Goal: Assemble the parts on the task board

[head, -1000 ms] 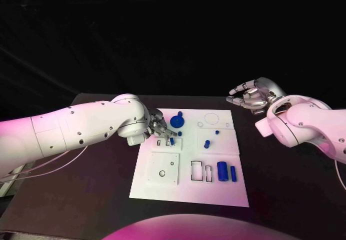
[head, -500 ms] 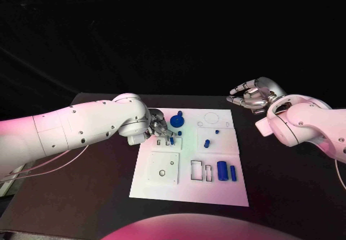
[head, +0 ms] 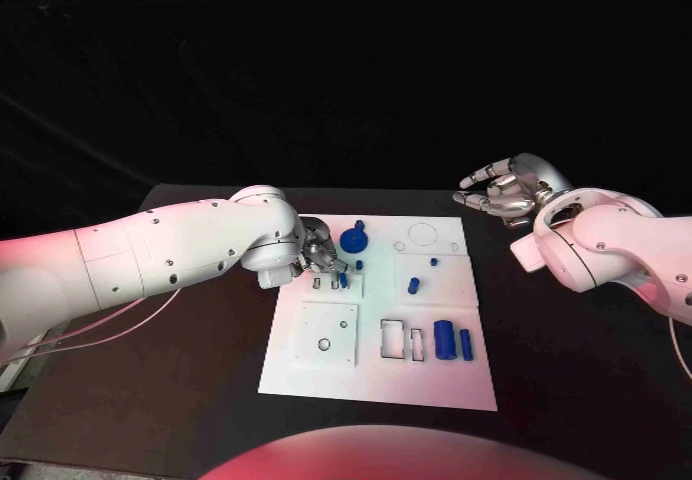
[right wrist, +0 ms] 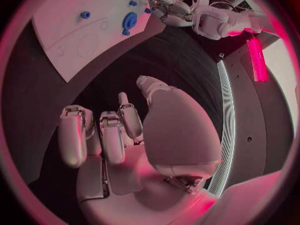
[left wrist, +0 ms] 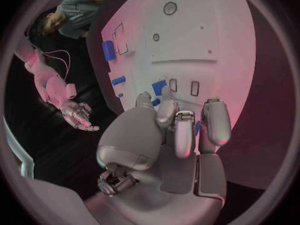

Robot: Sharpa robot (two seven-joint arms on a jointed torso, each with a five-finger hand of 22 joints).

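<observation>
The white task board (head: 329,375) lies mid-table. My left hand (head: 320,258) hovers over its upper left corner, fingers curled down, and holds nothing; a small blue piece (left wrist: 158,87) is near its fingertips right beside two narrow slots (left wrist: 195,88). That piece (head: 340,281) touches the board near those slots. A blue disc with a knob (head: 353,241) sits just beyond the hand. Small blue pegs (head: 414,286) stand mid-board, and two blue cylinders (head: 444,340) lie at its right. My right hand (head: 502,192) is raised off the board's far right corner, fingers loosely apart and holding nothing.
A square plate with a round hole (head: 327,337) and two rectangular cut-outs (head: 394,340) sit in the board's near half. A ring outline (head: 424,236) marks its far right corner. Black tabletop (head: 577,380) surrounds the board.
My left hand has shifted very slightly over the slots beside the blue piece. The right hand has stayed where it was.
</observation>
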